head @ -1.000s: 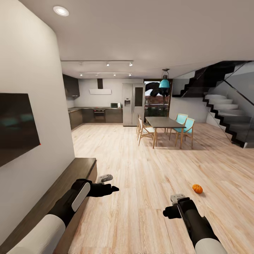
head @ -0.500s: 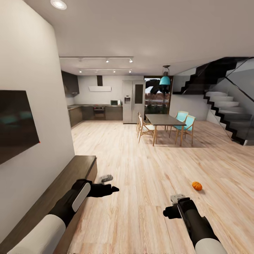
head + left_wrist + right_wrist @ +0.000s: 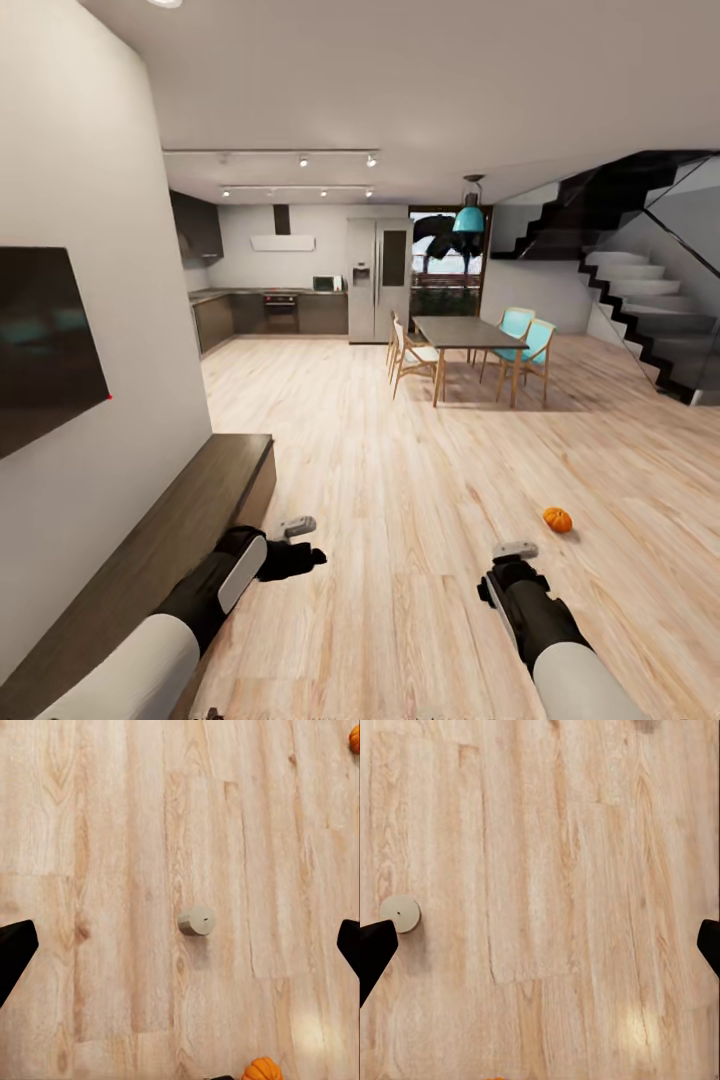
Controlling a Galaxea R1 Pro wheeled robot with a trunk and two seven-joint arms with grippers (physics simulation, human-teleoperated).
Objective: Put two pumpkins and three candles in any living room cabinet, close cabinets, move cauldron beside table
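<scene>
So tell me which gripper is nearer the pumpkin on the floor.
Right. The right gripper hangs just short of the pumpkin, which lies ahead and to its right. The left gripper is across the floor by the cabinet, clearly farther.

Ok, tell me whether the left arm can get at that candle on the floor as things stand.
Probably yes. In the left wrist view the candle stands upright on bare floor between the spread fingers of the left claw, nothing over it; the arm would need to lower.

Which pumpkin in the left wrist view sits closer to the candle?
The pumpkin near the frame's lower edge; the other pumpkin, cut off at the upper corner, lies farther from the candle.
</scene>
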